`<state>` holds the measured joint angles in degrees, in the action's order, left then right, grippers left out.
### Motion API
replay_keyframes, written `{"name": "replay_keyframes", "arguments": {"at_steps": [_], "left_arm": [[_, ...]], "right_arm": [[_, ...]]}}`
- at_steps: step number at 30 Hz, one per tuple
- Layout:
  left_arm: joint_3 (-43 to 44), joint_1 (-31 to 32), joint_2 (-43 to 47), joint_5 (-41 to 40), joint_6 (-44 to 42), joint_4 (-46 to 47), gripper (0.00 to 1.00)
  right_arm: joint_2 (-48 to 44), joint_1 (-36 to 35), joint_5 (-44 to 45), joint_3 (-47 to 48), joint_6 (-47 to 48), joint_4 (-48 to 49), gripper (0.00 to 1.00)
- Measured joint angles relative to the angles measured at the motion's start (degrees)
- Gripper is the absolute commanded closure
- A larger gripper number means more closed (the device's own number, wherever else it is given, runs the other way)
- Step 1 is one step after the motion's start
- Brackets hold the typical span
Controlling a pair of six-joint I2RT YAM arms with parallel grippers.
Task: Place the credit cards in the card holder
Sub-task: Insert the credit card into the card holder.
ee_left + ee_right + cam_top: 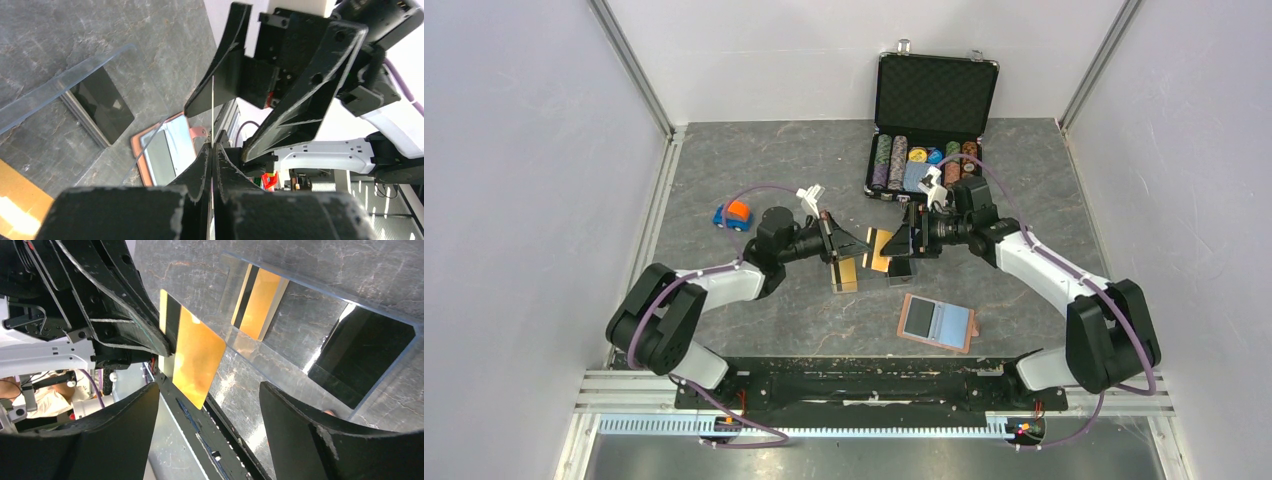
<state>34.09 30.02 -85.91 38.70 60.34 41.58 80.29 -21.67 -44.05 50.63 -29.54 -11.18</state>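
Gold credit card (pixel 197 360) clamped in left fingers (pixel 199 170); right fingers (pixel 300 415) apart beside it.

Card holder (pixel 160 155) partly behind left tool (pixel 212 150); its gold card (pixel 212 110) edge-on, face unseen.

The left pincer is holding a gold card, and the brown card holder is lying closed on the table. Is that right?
Not quite. The card holder is open, not closed: the top view shows it spread flat with its blue inside facing up. The rest is right: the left pincer is shut on a gold card.
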Motion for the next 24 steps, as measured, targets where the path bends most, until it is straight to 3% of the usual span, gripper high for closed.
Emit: {"name": "replay_keyframes", "arguments": {"at_steps": [5,9,15,24], "left_arm": [[-0.04,0.00,0.81,-0.17,1.62,2.93,0.95],[-0.33,0.00,0.98,-0.35,3.50,6.43,0.87],[-0.46,-0.61,0.85,-1.05,5.84,9.90,0.65],[-0.44,0.00,0.81,0.94,6.21,11.43,0.68]], "right_arm": [[-0.11,0.04,-2.89,-3.28,-3.69,6.40,0.60],[-1.05,0.04,-6.08,-6.38,-9.14,14.88,1.00],[-3.63,0.24,-9.16,-7.02,-13.22,22.80,1.00],[-3.82,0.15,-10.58,-7.02,-13.90,25.75,1.00]]}}
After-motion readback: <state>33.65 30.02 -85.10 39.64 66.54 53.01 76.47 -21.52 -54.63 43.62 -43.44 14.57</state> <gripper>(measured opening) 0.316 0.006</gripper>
